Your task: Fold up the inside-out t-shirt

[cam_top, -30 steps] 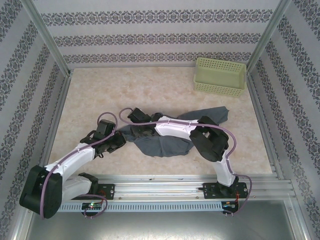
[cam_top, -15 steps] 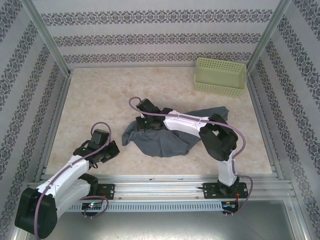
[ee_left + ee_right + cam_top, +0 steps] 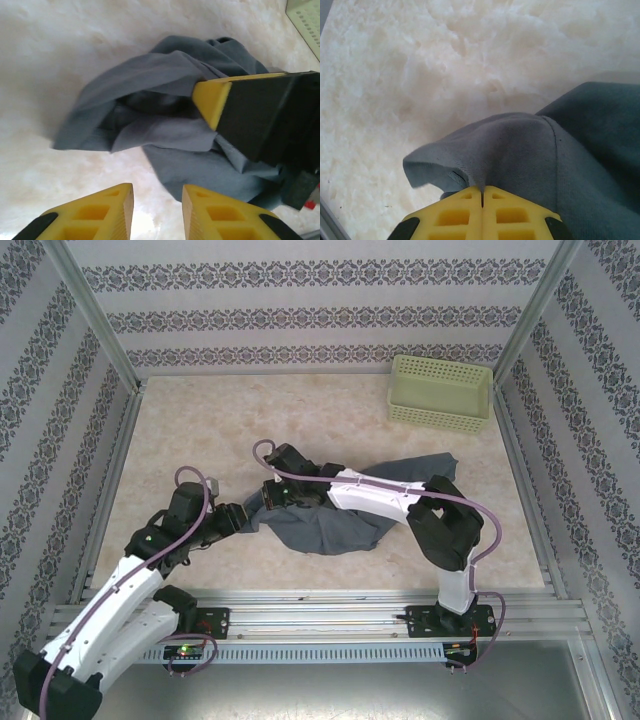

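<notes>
The t-shirt [image 3: 340, 528] is a crumpled heap mid-table, closer to the front edge. Its long axis runs from the near left up toward the basket [image 3: 440, 392] at the far right. The right gripper [image 3: 481, 197] has its fingers pressed together on a fold at the t-shirt's left end. The left gripper [image 3: 157, 212] sits just left of that same end, fingers a bit apart with nothing between them and cloth right ahead. I'd guess it's the handier one for grabbing a second corner. The table [image 3: 200, 430] is smooth, pale and marble-look, with plenty of room to the left and behind.
</notes>
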Tool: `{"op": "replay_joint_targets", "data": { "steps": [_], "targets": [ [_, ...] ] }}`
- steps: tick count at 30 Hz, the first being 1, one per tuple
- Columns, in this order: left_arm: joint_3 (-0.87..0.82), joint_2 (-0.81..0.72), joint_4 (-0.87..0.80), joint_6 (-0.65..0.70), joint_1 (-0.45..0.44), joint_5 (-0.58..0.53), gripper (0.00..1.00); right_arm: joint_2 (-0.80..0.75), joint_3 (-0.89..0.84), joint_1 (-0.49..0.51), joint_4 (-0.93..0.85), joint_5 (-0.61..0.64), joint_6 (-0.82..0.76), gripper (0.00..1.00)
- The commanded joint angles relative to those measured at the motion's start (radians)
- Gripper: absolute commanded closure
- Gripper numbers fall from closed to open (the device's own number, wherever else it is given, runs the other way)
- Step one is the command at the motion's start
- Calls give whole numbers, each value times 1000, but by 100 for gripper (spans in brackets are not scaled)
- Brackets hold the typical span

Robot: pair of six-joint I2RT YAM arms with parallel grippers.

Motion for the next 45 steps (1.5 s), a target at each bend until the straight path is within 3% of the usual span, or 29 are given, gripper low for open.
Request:
{"op": "replay_joint_targets", "data": {
  "steps": [1,7,12,20,29,37,39,41,45],
  "targets": [
    [-17,123,184,-30,-18,77,69,17,26,0,-13,31,0,100],
    [-95,320,535,-16,0,33,77,-2,8,-1,19,2,39,100],
    [-115,430,654,4,30,-20,77,-5,-30,-1,61,-16,66,100],
    [-84,520,666,62,34,-81,67,-5,-67,-1,87,-3,70,100],
    [-17,637,642,102,34,-107,71,20,-60,-1,96,-9,72,100],
    [59,763,559,114,34,-148,65,42,-50,-4,93,-6,79,98],
    [70,788,547,106,34,-156,68,41,-53,-6,88,3,87,94],
    [86,805,528,100,39,-163,72,32,-61,-12,87,12,93,83],
    [97,813,516,98,49,-159,86,-14,-88,-27,74,39,82,70]
  ]
}}
